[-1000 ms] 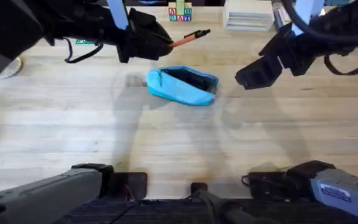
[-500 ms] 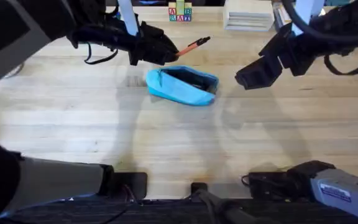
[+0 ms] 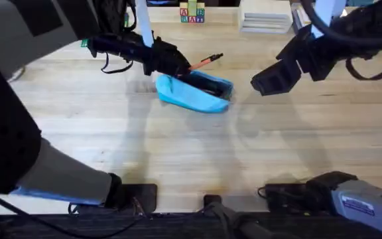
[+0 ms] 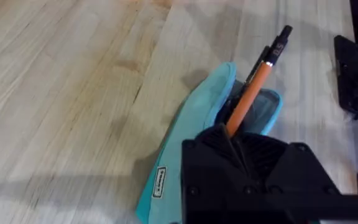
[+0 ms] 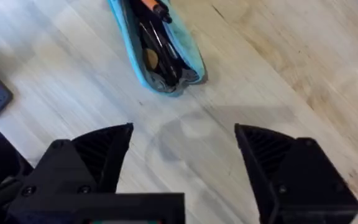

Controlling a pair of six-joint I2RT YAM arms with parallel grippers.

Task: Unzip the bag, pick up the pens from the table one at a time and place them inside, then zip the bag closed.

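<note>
As the left gripper, pinching the orange pen, has dropped toward the open bag mid-table, nearly inserting now; right gripper spread, idle.

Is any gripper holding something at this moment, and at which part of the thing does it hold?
The left gripper holds the orange pen by its lower end, dark tip pointing away, above the open bag. The right gripper is open and holds nothing.
</note>
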